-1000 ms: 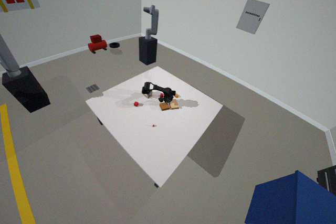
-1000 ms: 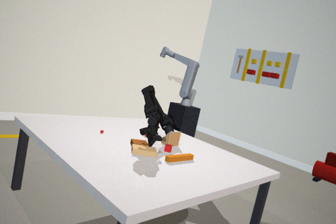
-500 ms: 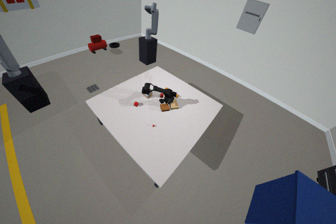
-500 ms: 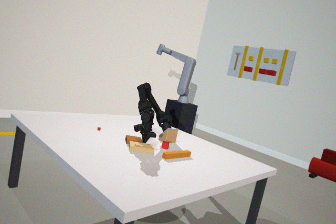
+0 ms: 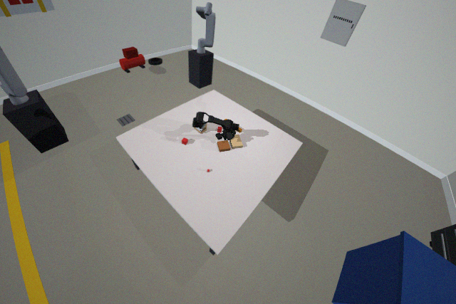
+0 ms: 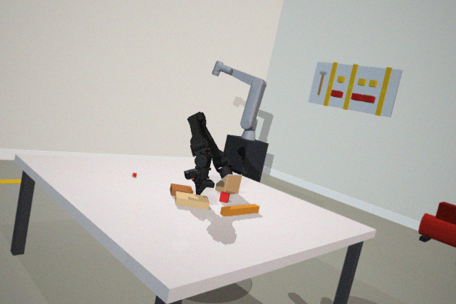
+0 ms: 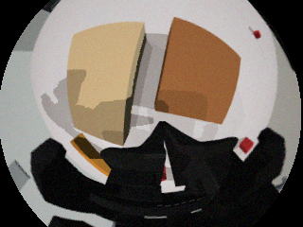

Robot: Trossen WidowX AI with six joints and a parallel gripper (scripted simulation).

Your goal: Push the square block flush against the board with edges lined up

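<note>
The square block, orange-brown (image 5: 223, 145) (image 6: 181, 189) (image 7: 201, 61), lies flat on the table. The board, light tan and a little longer (image 5: 236, 142) (image 6: 191, 201) (image 7: 101, 57), lies flat beside it. In the wrist view a narrow shadowed gap runs between their facing sides, so they are apart. My gripper (image 5: 229, 138) (image 6: 199, 192) (image 7: 162, 124) is shut and empty. Its tips are low, near the arm-side ends of the two parts, in front of the gap in the wrist view. Whether the tips touch either part cannot be told.
An orange bar (image 5: 240, 129) (image 6: 239, 210) (image 7: 90, 152) lies on the board's side. A red cube (image 5: 219, 129) (image 6: 224, 196) and a wooden piece (image 6: 232, 184) stand nearer the arm. Another red cube (image 5: 184, 141) (image 7: 245, 145) and a tiny one (image 5: 208, 170) (image 6: 134, 174) (image 7: 257, 34) lie beyond the block.
</note>
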